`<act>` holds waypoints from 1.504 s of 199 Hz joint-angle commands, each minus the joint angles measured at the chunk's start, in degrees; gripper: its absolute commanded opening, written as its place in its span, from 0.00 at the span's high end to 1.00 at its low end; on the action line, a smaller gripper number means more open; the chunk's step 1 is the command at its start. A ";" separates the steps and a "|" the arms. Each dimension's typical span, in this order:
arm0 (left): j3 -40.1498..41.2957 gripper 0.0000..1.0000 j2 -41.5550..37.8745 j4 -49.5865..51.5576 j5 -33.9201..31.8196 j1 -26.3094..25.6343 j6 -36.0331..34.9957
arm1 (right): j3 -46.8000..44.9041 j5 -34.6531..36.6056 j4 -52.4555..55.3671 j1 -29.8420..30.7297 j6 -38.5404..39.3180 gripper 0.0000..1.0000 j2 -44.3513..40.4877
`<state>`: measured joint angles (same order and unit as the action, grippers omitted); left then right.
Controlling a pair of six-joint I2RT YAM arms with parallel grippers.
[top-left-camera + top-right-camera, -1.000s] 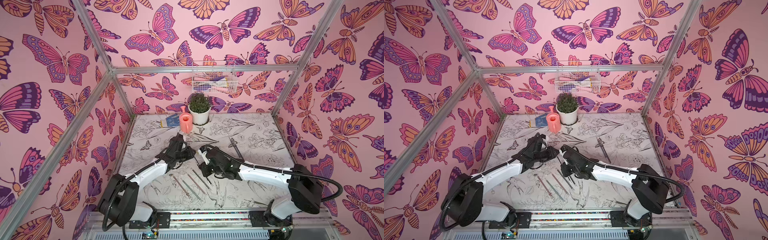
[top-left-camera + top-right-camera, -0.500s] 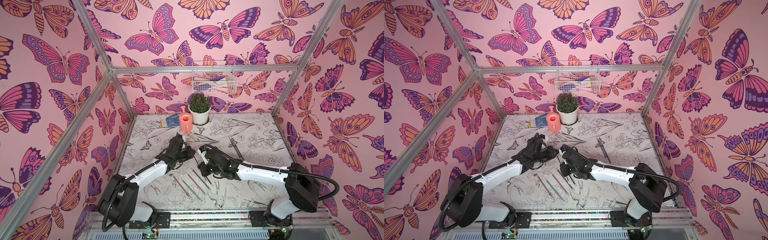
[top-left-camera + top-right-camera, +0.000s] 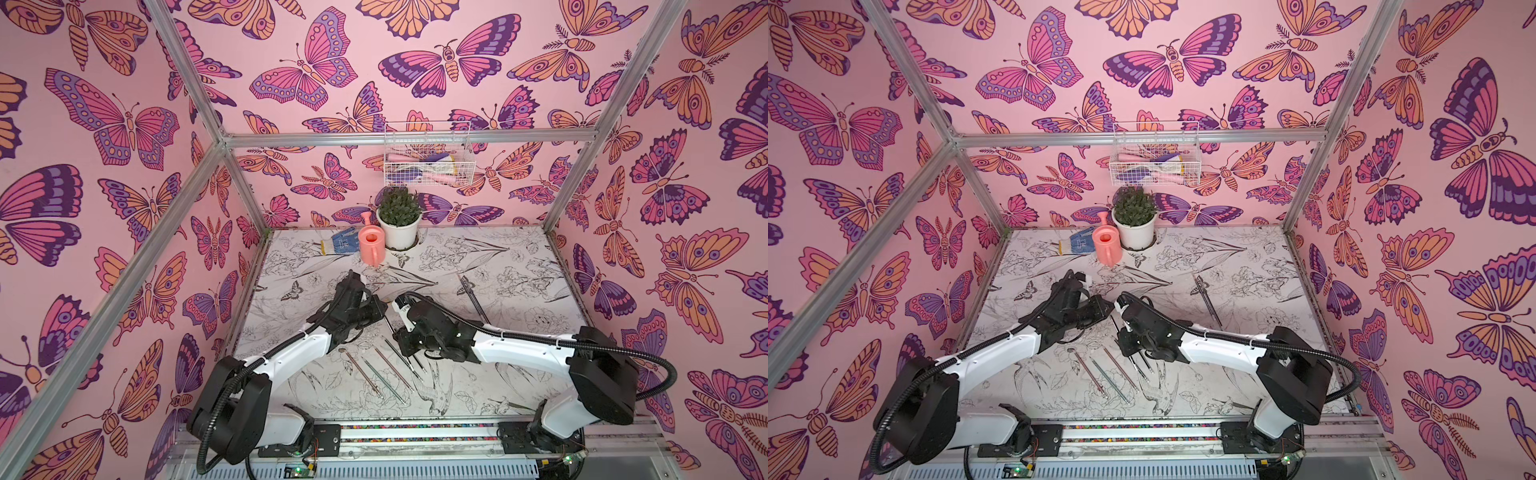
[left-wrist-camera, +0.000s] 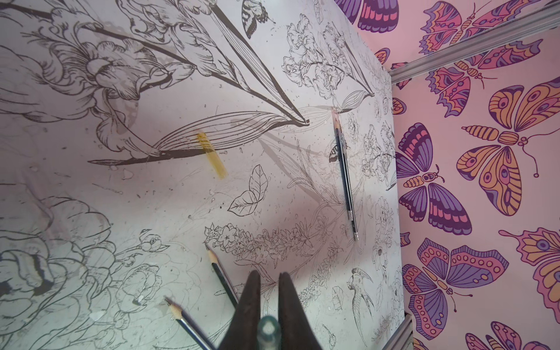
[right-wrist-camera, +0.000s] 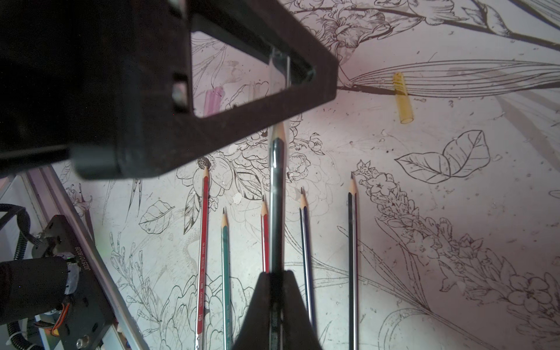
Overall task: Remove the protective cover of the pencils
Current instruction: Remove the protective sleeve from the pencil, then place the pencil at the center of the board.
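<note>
The right gripper (image 5: pixel 276 272) has its fingers closed narrowly on a black pencil (image 5: pixel 277 181) and holds it in the air above the worktop (image 3: pixel 519 374). The sharpened tip of this pencil is still covered. The left gripper (image 4: pixel 269 274) is just beyond the tip. Its fingers are pressed together on a small clear cap (image 5: pixel 280 68), which is still on the pencil. In both top views the two grippers meet near the middle of the worktop, the left one at 11 o'clock from the right one. A row of pencils (image 5: pixel 225 272) lies side by side at 6 o'clock from them, with red, teal and dark ones. Two dark pencils (image 3: pixel 472 299) lie together at 2 o'clock, well apart from the row. A yellow cap (image 4: pixel 212 154) and a pink cap (image 5: pixel 213 101) lie loose on the worktop.
</note>
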<state>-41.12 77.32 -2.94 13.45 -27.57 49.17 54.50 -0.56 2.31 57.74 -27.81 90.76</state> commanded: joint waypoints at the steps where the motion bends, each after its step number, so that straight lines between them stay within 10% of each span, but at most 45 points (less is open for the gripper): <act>1: 1.24 0.88 -0.20 -0.08 -0.93 1.59 0.99 | 1.82 -0.35 0.57 1.36 1.14 0.96 0.81; 195: 3.79 0.89 -3.45 -0.17 -0.34 5.77 1.72 | -1.24 5.83 4.59 6.25 2.71 0.97 -3.45; 300: 3.71 0.89 -3.81 0.65 -1.33 5.78 1.37 | -10.73 3.77 2.41 -7.33 3.02 0.95 -6.64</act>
<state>-38.52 74.37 -2.59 13.06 -22.13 50.65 44.45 3.75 5.17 53.10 -25.43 83.70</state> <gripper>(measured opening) 0.115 0.105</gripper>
